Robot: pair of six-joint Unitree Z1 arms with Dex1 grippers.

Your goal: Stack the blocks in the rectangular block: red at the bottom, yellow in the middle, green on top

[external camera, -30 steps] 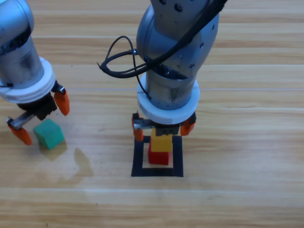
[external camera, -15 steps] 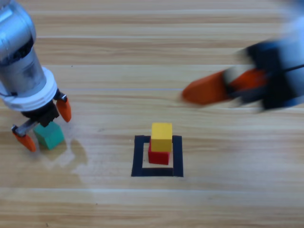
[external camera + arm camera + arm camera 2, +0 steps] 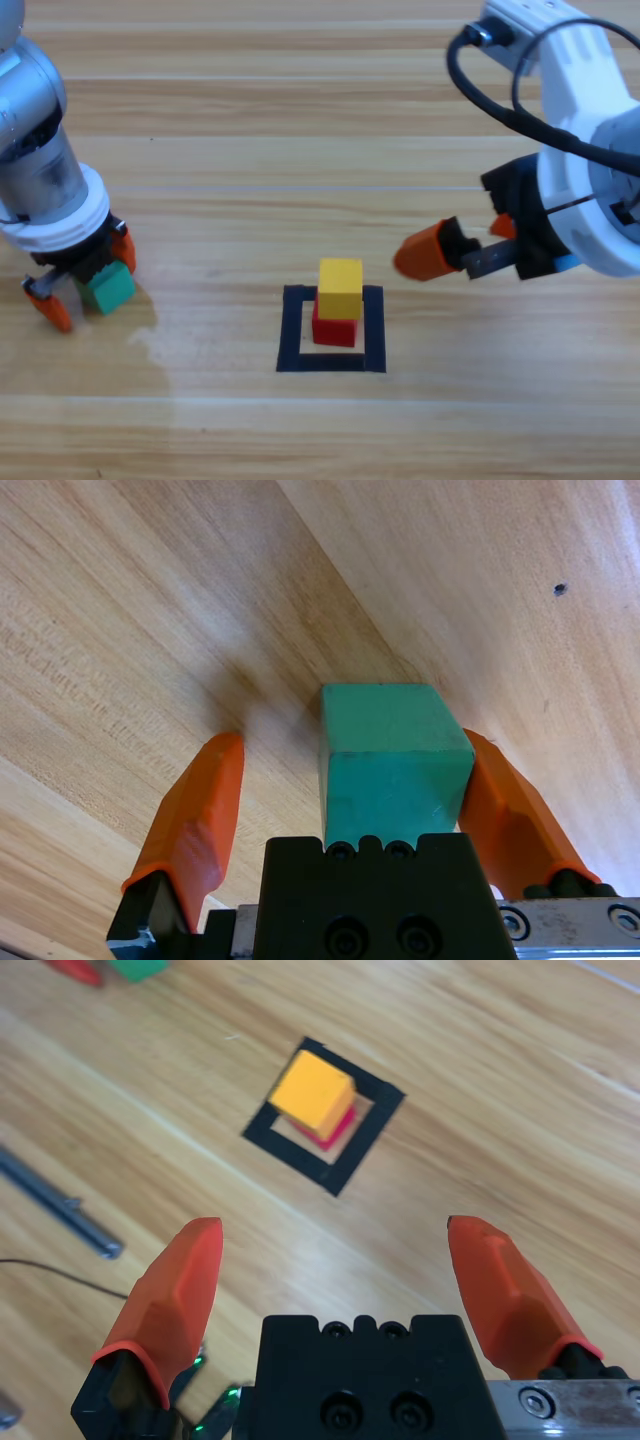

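The yellow cube rests on the red cube inside the black tape frame. My right gripper hangs open to the right of the stack, holding nothing. Its wrist view looks down on the yellow cube, the red cube and the frame beyond the gripper. At the far left, my left gripper is low around the green cube. In the left wrist view the green cube sits between the open jaws of the left gripper, against the right one, with a gap at the left.
A pale smear marks the wood near the green cube. A grey metal bar and a thin dark cable lie at the left of the right wrist view. The green cube shows at that view's top edge.
The right arm has let go of the yellow cube on the red one and drawn back up to the right. The left gripper has come down around the green cube.
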